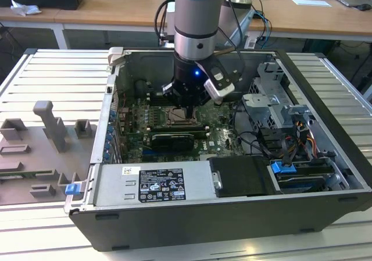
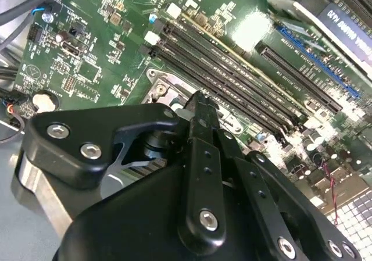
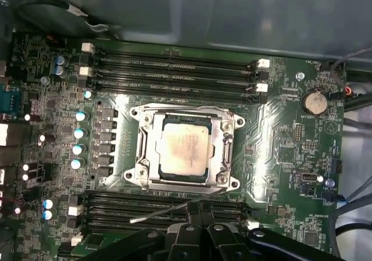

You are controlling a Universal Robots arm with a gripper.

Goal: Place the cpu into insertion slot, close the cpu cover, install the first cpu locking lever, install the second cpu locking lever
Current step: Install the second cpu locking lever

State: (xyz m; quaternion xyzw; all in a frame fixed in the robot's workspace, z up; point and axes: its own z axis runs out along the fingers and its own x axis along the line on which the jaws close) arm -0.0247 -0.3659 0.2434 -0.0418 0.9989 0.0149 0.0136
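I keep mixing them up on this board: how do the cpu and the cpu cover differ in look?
The cpu is a solid, pale square with a brownish stain; the cpu cover is an open silvery frame with a cut-out middle. The cpu sits inside that opening, while the cover surrounds it and reaches farther out. Both lie flat and square on the insertion slot.

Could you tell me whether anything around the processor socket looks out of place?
One thing: a thin silvery locking lever sticks out slantwise over the black memory slots beside the square socket, apparently unlatched. The pale square cpu sits squarely under the closed silvery metal cover.
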